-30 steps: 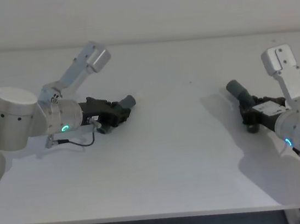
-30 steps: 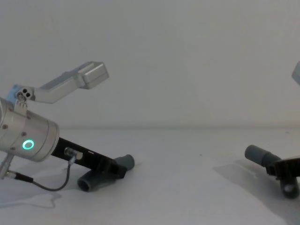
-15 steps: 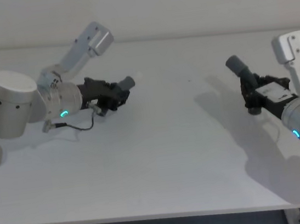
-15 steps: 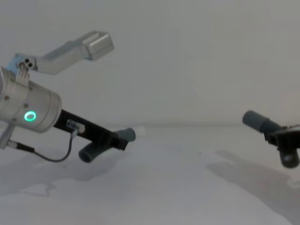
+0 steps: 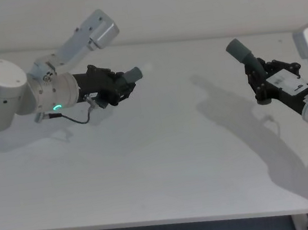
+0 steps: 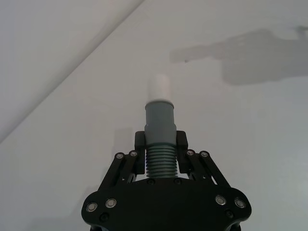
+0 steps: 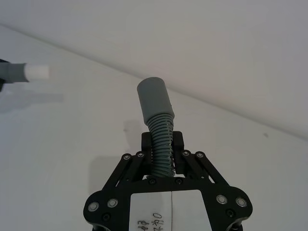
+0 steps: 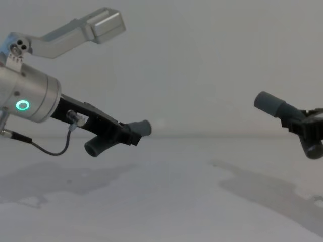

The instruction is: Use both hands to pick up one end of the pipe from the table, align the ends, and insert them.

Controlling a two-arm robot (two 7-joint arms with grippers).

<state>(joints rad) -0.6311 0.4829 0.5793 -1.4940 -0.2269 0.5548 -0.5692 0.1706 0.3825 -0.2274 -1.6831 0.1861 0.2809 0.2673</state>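
L end effector [image 5: 121, 89]: pinching ribbed mid of white-tipped pipe piece [image 5: 133, 74], held above tabletop [image 5: 161, 170] nr far-left corner. R end effector [image 5: 258, 81]: pinching open-cuff pipe piece [image 5: 240, 51] above far-right edge. Pieces well apart.

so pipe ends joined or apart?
Apart: left gripper holds the white-tipped piece, right gripper the open-cuff piece; wide gap between them.

Left arm [image 5: 3, 92]: we see a silver cylinder with a green ring light [image 8: 22, 105].
Cable [image 8: 50, 149]: we note a thin dark lead looping beneath it.
Left gripper [image 6: 160, 144]: black linkage fingers, silver screws.
Right gripper [image 7: 162, 144]: we find the same, plus a white handwritten sticker [image 7: 172, 211].
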